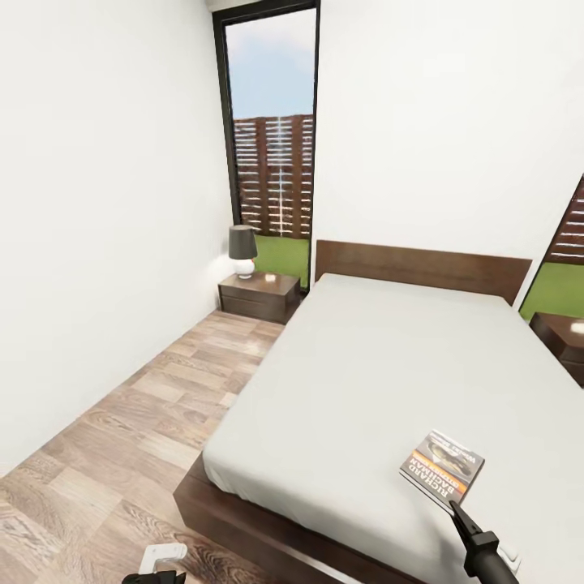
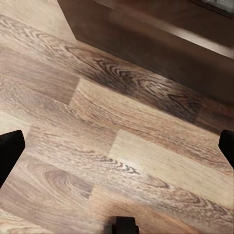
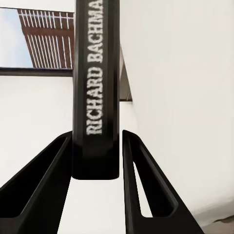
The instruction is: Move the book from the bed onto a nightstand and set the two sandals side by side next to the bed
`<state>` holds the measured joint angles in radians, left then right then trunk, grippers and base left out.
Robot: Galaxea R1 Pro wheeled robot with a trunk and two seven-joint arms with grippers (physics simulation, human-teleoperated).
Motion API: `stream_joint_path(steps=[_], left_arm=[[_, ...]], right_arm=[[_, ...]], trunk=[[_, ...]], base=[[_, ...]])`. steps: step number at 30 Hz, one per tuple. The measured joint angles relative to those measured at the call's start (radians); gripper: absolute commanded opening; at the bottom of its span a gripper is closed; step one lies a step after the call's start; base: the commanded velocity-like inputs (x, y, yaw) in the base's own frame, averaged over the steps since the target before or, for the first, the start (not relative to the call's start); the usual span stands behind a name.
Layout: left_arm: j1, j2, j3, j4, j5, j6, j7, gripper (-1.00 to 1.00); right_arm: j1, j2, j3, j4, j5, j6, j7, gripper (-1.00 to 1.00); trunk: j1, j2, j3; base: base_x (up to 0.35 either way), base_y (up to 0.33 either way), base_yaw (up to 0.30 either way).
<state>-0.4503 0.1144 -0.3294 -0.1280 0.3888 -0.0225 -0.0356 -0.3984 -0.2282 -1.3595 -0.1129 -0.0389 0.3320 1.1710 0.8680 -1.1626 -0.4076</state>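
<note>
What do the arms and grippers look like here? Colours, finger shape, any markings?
Right gripper: matte black, with two long tapered fingers cut through by slots like open frames. In the head view its black arm segment looks slim. Left gripper: black fingertips, and a white casing behind it. No cables or markings visible.

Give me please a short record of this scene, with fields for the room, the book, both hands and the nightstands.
room: white walls, wood-plank floor, tall window showing a slatted fence
bed: pale mattress, dark wooden frame
book: near the foot of the bed, its spine between the right hand's fingers
right hand: closed on the book's edge
left hand: open, low above bare floor beside the bed frame
nightstands: one left of the headboard with a lamp on top; another partly visible at the right edge
</note>
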Motion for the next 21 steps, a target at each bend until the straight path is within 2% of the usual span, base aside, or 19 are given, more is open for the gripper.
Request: stream_joint_path(steps=[19, 21], left_arm=[[0.000, 0.000, 0.000, 0.000, 0.000, -0.001, 0.000, 1.00], [0.000, 0.000, 0.000, 0.000, 0.000, -0.001, 0.000, 1.00]], right_arm=[[0.000, 0.000, 0.001, -0.001, 0.001, 0.000, -0.001, -1.00], [0.000, 0.000, 0.001, -0.001, 0.001, -0.001, 0.000, -1.00]], trunk=[[-0.073, 0.133, 0.060], [-0.073, 0.133, 0.060]], base=[[0.000, 0.000, 0.000], [0.000, 0.000, 0.000]])
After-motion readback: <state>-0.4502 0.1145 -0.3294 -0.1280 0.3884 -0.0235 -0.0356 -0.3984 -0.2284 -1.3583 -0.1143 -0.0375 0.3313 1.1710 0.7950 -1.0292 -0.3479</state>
